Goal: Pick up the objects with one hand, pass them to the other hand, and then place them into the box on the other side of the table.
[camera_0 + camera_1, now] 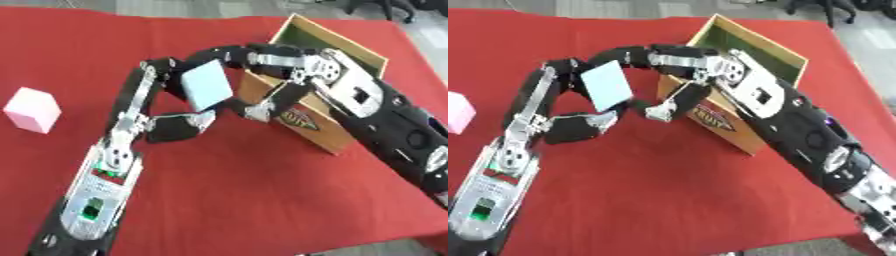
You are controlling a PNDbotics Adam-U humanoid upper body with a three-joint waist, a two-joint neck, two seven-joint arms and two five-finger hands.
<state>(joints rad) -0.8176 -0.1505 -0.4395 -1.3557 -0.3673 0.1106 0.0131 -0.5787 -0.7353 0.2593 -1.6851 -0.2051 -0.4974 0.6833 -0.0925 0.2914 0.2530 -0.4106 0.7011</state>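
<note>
Both hands, left hand (175, 127) and right hand (276, 102), curl around pale blue cube (207, 85) mid-handover beside open wooden box (337, 142), its presumed destination.

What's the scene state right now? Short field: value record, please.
surface: red tablecloth
held object: light blue block, off the cloth, between both hands
left hand: fingers and thumb curled round the block
right hand: fingers over the block's top, thumb at its lower edge
handover: in progress, both hands on the block
waiting object: pink cube, on the cloth at far left
target: wooden box, open, on the right, beside the right hand
</note>
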